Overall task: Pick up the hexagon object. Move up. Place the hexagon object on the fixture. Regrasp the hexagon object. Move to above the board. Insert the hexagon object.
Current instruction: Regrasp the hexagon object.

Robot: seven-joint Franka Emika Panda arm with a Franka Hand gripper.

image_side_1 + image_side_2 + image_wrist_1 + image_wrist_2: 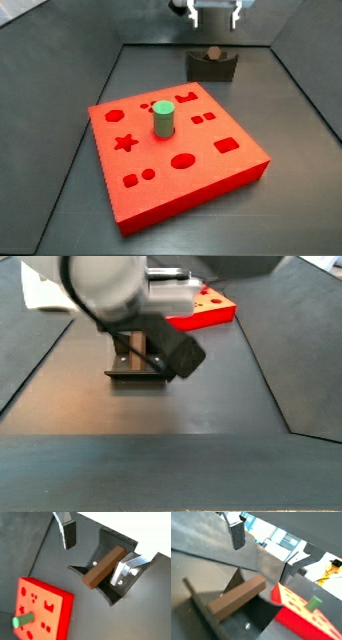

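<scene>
The hexagon object [103, 568] is a dark brown bar that lies tilted in the notch of the dark fixture [113, 597]. It also shows in a wrist view [238, 597] and end-on in a side view [213, 53]. My gripper [93, 562] is open and empty above the fixture [211, 68], its fingers [67, 534] spread to either side of the bar and apart from it. In a side view the gripper [215, 20] hangs clearly higher than the bar. The red board [174, 150] lies nearer the front.
A green round-topped peg [162, 118] stands upright in the board; it also shows in both wrist views [23, 620] [313, 603]. The dark tray floor has raised walls [301, 95] at its sides. In a side view my arm [114, 291] covers much of the fixture [140, 368].
</scene>
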